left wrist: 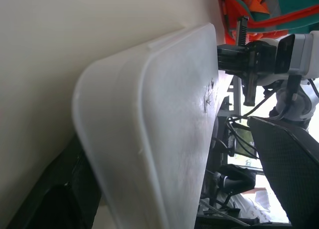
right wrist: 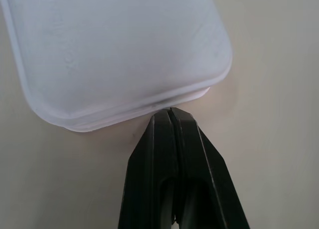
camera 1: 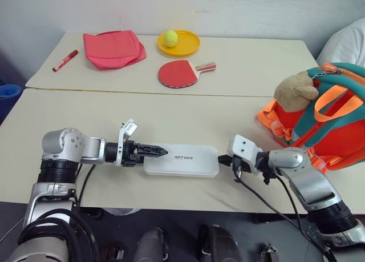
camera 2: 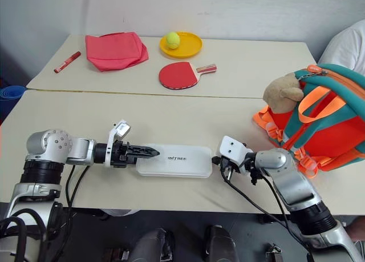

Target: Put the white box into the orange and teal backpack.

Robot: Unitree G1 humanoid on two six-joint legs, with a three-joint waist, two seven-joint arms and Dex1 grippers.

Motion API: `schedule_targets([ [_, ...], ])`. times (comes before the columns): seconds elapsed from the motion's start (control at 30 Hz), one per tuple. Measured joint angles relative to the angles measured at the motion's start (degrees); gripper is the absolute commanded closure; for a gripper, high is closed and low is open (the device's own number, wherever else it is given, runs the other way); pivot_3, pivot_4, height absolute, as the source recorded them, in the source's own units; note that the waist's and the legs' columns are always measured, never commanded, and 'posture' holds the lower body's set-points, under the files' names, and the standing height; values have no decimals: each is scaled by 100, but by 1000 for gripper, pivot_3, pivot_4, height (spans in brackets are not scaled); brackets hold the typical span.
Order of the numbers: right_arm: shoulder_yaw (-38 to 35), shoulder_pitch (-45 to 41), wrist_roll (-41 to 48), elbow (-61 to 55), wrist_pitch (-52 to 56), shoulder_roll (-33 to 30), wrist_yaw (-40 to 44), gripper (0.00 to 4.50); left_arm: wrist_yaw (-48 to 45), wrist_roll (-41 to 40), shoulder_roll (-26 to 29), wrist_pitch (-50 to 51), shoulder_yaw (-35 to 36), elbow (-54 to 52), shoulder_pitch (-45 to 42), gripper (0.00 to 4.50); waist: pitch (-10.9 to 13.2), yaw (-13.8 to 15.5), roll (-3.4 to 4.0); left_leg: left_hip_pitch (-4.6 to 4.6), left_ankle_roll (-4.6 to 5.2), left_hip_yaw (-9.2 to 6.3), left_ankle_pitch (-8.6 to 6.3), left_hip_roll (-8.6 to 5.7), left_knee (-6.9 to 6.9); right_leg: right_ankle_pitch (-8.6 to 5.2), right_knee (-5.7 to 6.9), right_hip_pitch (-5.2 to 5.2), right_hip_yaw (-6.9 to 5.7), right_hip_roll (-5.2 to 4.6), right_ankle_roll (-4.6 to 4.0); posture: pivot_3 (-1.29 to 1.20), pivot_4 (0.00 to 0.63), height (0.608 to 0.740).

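Observation:
The white box (camera 1: 181, 160) lies flat near the table's front edge, small dark lettering on its top. My left gripper (camera 1: 159, 152) reaches in from the left and stands open at the box's left end. In the left wrist view the box's end (left wrist: 149, 139) sits between the two fingers, with a gap to the textured finger (left wrist: 286, 164). My right gripper (right wrist: 169, 113) is shut, and its tips press against the rim of the box's right end (camera 1: 217, 159). The orange and teal backpack (camera 1: 325, 122) stands at the right with a tan plush bear (camera 1: 293, 91) on it.
On the far table lie a red bat (camera 1: 178, 73), a yellow plate (camera 1: 188, 45) with a tennis ball (camera 1: 170, 38), a pink-red pouch (camera 1: 113, 49) and a red marker (camera 1: 65, 60). A person's white sleeve (camera 1: 348, 45) shows behind the backpack.

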Motion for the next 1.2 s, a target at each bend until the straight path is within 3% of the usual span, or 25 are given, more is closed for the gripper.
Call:
schedule_targets([
  [0.17, 11, 19, 7, -33, 5, 27, -33, 4500, 412, -504, -120, 18, 10, 117, 0, 15, 0, -10, 0, -1, 1, 0, 1, 0, 0, 0, -1, -1, 0, 1, 0, 0, 150, 740],
  [0.27, -63, 161, 43, -95, -66, 13, -38, 4500, 611, -625, -142, 54, 32, 116, 7, 636, 0, -6, 0, -2, 1, 1, 1, 0, 0, 0, -2, -1, -1, 2, 1, 0, 150, 740],
  [0.47, -675, 1135, 353, -426, -525, -174, -102, 4500, 610, -761, -279, 92, 89, -96, 234, 2497, 3, 34, -8, -11, 2, -1, 1, -5, 0, 0, -4, -1, -2, 0, 4, 0, 150, 740],
  [0.57, -1392, 1974, 896, -816, -382, 171, -346, 3932, 566, -858, -416, 110, 278, -381, 255, 3251, 3, 97, -8, -10, 2, -2, 1, -4, 1, 0, -9, -2, -1, 1, 4, 0, 150, 740],
  [0.73, -2756, 3637, 1743, -1808, -360, 546, -636, 2138, 448, -827, -612, -154, 458, -979, 535, 3280, 5, 132, -11, -9, 2, -1, 1, -3, -1, 0, -8, -2, 2, 2, 5, 0, 150, 740],
  [0.93, -4230, 4806, 1976, -2238, -910, 1482, -1440, 233, -789, -492, -951, -2467, 659, -1979, 1201, 3280, 4, 121, -9, -6, -9, 8, -3, 6, -10, 0, -10, -8, 10, 13, 4, 0, 150, 740],
  [0.97, -4490, 4905, 2004, -2270, -1036, 1690, -1609, 31, -1046, -426, -888, -2736, 647, -2096, 1290, 3280, 3, 121, -8, -2, -11, 9, -3, 8, -13, -1, -10, -8, 11, 15, 2, 0, 150, 740],
  [1.07, -4931, 5144, 2090, -2396, -1271, 1998, -1961, 31, -1435, -186, -802, -3297, 553, -2293, 1407, 3280, 3, 127, -6, -2, -14, 7, -7, 11, -13, -1, -11, -8, 15, 18, 1, 0, 150, 740],
  [1.2, -5229, 5237, 2285, -2476, -1355, 1949, -2097, 31, -1938, 262, -612, -4079, 318, -2414, 1407, 3280, 3, 118, -5, -3, -7, 9, -9, 10, -13, -1, -15, -9, 19, 18, 1, 0, 150, 740],
])
